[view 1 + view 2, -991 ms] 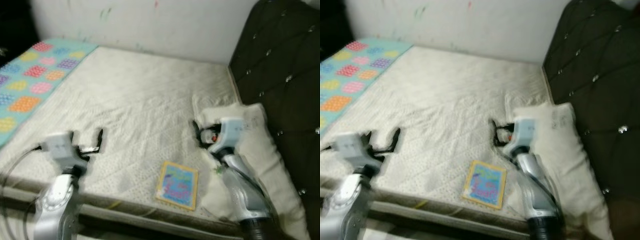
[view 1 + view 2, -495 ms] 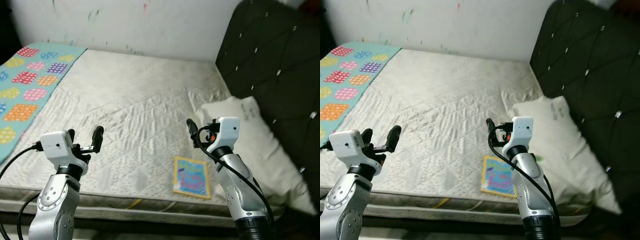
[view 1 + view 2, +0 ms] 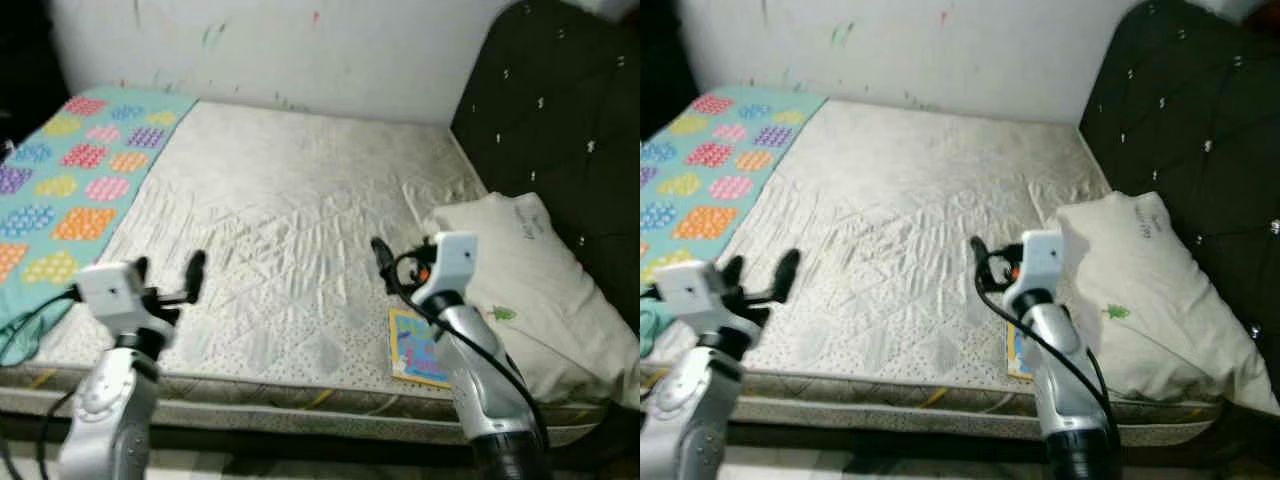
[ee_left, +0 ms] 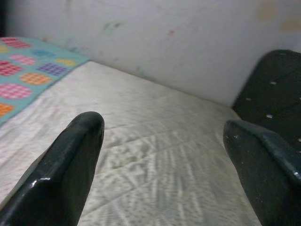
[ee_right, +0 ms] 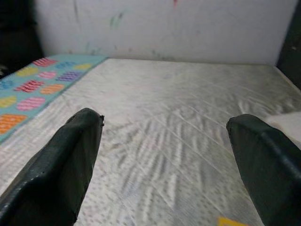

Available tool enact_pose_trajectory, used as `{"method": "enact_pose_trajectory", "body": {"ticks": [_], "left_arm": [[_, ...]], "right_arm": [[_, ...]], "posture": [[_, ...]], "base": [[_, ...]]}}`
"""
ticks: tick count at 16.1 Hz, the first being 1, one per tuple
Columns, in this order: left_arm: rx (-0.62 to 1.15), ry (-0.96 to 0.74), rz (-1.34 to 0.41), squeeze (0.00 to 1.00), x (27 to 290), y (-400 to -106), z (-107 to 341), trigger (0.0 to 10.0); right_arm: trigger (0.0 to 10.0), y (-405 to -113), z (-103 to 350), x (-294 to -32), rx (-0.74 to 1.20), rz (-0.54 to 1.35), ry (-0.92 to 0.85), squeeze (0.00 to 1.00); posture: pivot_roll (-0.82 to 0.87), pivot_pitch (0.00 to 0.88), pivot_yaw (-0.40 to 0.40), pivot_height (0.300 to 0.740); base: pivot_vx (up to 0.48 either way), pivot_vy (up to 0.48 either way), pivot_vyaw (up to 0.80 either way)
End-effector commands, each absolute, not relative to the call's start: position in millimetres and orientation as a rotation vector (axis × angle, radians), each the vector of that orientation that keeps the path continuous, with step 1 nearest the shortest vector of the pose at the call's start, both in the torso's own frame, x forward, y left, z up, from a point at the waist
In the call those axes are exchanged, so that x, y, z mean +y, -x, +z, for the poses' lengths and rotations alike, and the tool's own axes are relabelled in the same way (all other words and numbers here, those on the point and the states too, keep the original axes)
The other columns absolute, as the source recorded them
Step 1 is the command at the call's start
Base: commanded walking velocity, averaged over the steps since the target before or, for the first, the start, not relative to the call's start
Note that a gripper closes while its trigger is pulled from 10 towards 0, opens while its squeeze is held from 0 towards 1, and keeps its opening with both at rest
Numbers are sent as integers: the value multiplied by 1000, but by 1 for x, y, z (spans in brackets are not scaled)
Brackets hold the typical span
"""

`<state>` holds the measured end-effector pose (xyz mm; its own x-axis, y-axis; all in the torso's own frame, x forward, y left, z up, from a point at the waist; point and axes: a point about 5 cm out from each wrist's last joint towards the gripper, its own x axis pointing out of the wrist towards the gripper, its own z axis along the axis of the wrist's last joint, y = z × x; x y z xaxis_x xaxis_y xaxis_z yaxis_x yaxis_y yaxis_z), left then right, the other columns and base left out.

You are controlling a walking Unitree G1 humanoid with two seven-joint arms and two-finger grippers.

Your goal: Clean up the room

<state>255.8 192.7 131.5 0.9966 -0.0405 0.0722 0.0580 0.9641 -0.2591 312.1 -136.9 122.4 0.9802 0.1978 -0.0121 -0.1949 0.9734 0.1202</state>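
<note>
Lying flat on the bed [image 3: 280, 200], near its front edge, a thin picture book [image 3: 412, 347] can be seen. Its cover is blue with a yellow border. The book's long side runs from the front edge of the bed toward the wall [image 3: 300, 45], so its short end points at the robot. Part of the book is hidden behind the right arm in both eye views. A white pillow [image 3: 530, 280] is found just beside the book, on the robot's right, and it leans against the dark padded headboard [image 3: 560, 130]. A teal blanket [image 3: 70, 180] with bright squares is spread along the far left side of the bed.

The left claw [image 3: 168, 280] is held up over the front left part of the bed, and its two black fingers are spread apart with nothing between them. The right claw [image 3: 385, 265] is held up over the bed just behind the book, and it is spread wide and empty too.

Only a tiny yellow corner of the book [image 5: 230, 221] is caught in the right wrist view, at the very edge. In the left wrist view, the wrinkled mattress, the blanket [image 4: 28, 70] and the wall are seen between the fingers [image 4: 70, 165].
</note>
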Motion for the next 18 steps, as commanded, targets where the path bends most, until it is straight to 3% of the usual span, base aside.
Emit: {"method": "enact_pose_trajectory", "body": {"ticks": [1,9,18], "left_arm": [[-80,267,-73,0,189,-257,135,10000],[-76,269,-85,0,189,-258,134,10000],[-59,284,-53,0,191,-261,131,10000]], "right_arm": [[10000,-313,126,-144,9,182,-109,0],[10000,-314,125,-145,11,181,-100,0],[10000,-315,123,-152,13,171,-80,0]], "posture": [[9,0,-59,740],[7,0,-60,740],[7,0,-62,740]], "base": [[368,0,0],[419,0,0],[0,31,0]]}}
